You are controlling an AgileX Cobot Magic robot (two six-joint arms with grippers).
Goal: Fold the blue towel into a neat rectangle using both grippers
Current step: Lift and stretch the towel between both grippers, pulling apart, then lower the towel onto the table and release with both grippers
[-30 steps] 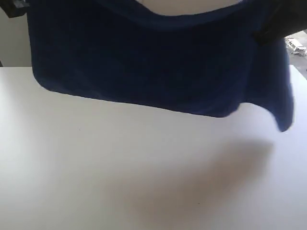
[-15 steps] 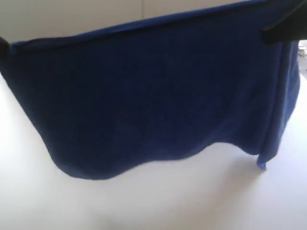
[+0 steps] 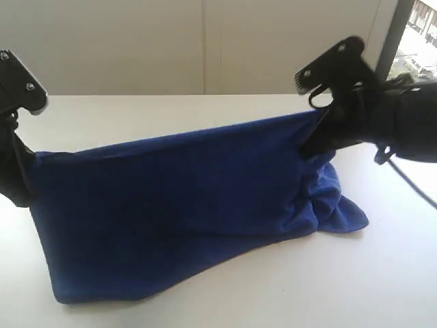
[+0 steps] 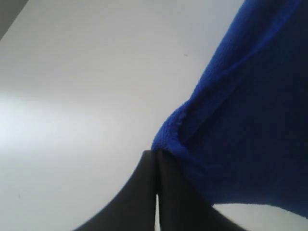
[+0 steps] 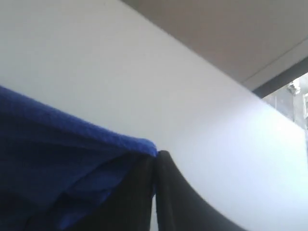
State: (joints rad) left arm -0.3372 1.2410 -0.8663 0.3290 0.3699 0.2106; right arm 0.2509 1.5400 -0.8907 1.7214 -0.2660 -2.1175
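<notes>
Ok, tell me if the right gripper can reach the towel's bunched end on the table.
Probably not yet: the right gripper is shut on the blue towel's upper corner, though nothing blocks the bunch below.

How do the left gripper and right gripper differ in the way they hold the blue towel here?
The right gripper holds its corner higher in the exterior view than the left gripper does. Below the right gripper the blue towel bunches on the table; below the left gripper it hangs smooth. Both are shut on an upper corner.
</notes>
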